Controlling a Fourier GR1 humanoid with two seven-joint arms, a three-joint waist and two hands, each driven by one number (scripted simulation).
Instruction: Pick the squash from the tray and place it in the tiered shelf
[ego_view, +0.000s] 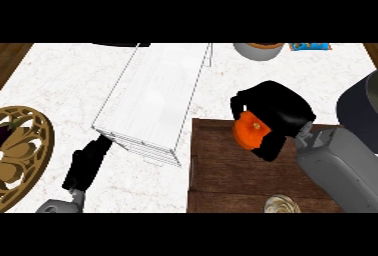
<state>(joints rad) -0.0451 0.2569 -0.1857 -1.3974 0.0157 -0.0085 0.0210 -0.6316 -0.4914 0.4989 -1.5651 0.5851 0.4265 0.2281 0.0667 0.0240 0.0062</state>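
**Surroundings, head view**

White marbled counter top (59, 85) fills most of the view; brown wood strips show at the upper left (11, 55) and upper right (371, 48) corners; light is even, with no strong shadows.

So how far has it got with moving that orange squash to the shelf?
The grab looks done: the right robot hand is curled around the orange squash, above the brown tray's far edge. Carrying is under way. Still to do: putting it in the white tiered shelf, which holds no squash. The left robot hand rests open beside the shelf.
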